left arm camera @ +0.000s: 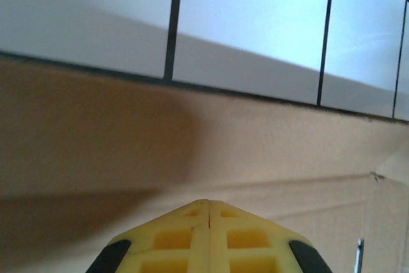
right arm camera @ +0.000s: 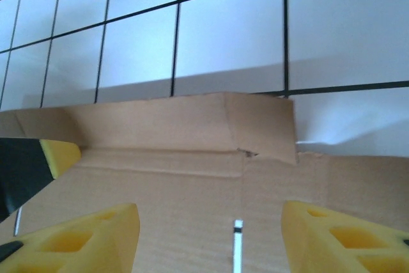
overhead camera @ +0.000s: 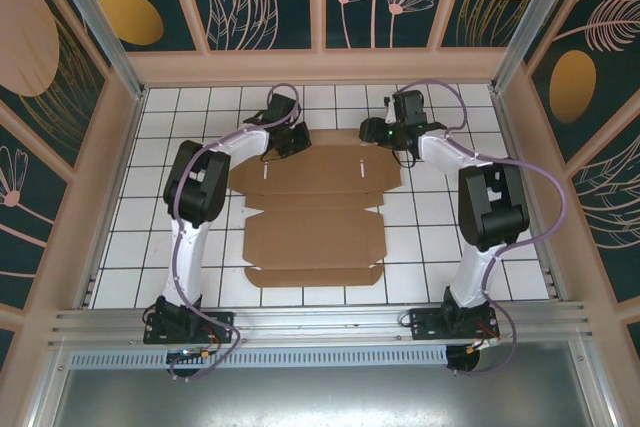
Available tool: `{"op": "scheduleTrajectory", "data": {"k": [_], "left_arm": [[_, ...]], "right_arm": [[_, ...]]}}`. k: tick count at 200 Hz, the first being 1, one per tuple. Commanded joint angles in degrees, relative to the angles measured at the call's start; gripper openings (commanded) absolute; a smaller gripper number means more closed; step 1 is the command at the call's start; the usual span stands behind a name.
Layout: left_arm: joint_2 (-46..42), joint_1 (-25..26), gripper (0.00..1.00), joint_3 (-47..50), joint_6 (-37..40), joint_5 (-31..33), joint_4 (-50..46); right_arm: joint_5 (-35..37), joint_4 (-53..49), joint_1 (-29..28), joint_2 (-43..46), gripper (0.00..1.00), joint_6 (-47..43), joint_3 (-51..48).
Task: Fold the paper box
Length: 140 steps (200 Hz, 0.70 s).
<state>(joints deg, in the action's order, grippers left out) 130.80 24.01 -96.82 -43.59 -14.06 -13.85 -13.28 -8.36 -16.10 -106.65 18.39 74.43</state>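
Closest, at the near edge of the white tiled table [overhead camera: 430, 247]: two black arm bases, one left, one right.

Just past them, near the middle of the table: the paper box [overhead camera: 312, 222]. Brown. Flat on the tiles, not folded up. Flaps and creases plain to see. Nearest flap close to the table's near edge. Two small slits [overhead camera: 357, 169] in the far part.

Farther back, over the far left corner of the cardboard: the left gripper [overhead camera: 289, 137]. Seen from its own wrist, yellow fingertips [left arm camera: 185, 222] pressed tight together, nothing between them, low over the brown sheet. Hard to tell whether touching it or not. White tiles with dark lines just beyond the sheet's edge.

Over the far right corner of the cardboard: the right gripper [overhead camera: 385, 133]. Seen from its own wrist, yellow fingers [right arm camera: 96, 238] spread wide apart, nothing pinched, only flat cardboard and one slit below the gap.

Farthest, at the far edge of the box: a small flap [right arm camera: 185, 126], bent up a little, its shadow on the tiles behind.
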Motion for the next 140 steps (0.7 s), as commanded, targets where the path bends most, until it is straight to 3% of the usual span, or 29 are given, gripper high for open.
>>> {"op": "scheduleTrajectory", "data": {"k": [1,49,140], "left_arm": [[4.00,0.07,0.00,-6.12,-2.47,-2.09,-1.72],[8.32,0.07,0.00,-11.73,-3.21,-2.44,-1.85],[10.44,0.07,0.00,-6.39,-6.61,-1.24,0.03]], "right_arm": [[-1.13,0.00,1.32,-2.68,0.61,0.44,2.87],[0.22,-2.98,2.67,-7.86,0.61,-0.81,7.01],[-5.97,-5.85,5.84,-19.71,0.63,-1.78,18.90]]}}
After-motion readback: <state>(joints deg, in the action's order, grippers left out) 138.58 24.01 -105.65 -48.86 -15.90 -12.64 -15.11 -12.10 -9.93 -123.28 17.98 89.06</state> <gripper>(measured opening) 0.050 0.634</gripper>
